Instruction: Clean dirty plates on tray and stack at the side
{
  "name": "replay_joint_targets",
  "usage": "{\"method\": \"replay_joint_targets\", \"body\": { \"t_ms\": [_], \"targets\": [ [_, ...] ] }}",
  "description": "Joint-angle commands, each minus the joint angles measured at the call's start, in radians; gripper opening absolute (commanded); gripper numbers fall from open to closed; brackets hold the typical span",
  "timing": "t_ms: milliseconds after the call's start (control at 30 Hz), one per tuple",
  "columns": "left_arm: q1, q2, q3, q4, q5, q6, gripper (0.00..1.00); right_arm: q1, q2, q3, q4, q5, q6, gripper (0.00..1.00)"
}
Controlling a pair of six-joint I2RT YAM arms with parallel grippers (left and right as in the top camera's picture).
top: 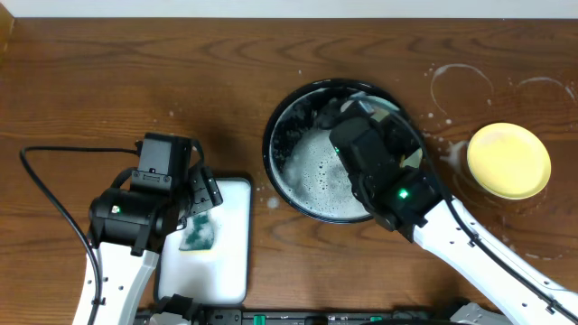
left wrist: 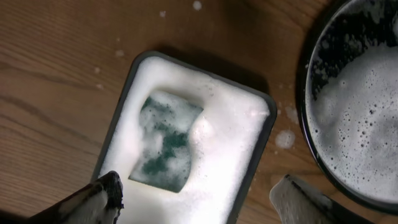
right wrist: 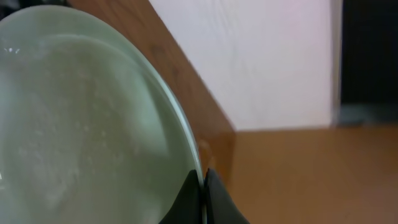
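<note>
Pinches the rim of a mint plate (right wrist: 81, 124) with the right gripper (right wrist: 203, 182), both fingers (right wrist: 186, 200) clamped tight on the edge. Carries the plate tilted, rising up and to the left of those fingers, its face pale and glossy. Holds it over the tray (top: 268, 144), with suds below the fingers. Hangs the left gripper (left wrist: 199, 193) above a soap dish (left wrist: 260, 152), fingers (left wrist: 102, 196) spread wide, gripping nothing. Finds a green sponge (left wrist: 166, 140) just ahead of the fingertips and between them, lying in foam. Has the tray's rim just right of the right-hand finger. Leaves a yellow plate (top: 508, 161) flat on the side (top: 461, 90), among white rings, well apart from both grippers and right of the tray.
</note>
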Motion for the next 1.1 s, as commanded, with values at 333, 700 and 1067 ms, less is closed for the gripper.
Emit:
{"method": "replay_joint_targets", "body": {
  "t_ms": [333,700,1067],
  "targets": [
    [0.005,-0.001,0.016,0.000,-0.002,0.002,0.82,-0.151,0.004,0.008,-0.135,-0.227,0.564,0.01],
    [0.005,-0.001,0.016,0.000,-0.002,0.002,0.82,-0.691,-0.006,0.008,-0.162,-1.043,0.865,0.01],
    [0.005,-0.001,0.016,0.000,-0.002,0.002,0.82,-1.248,0.066,0.008,-0.168,-1.189,0.920,0.01]
  ]
}}
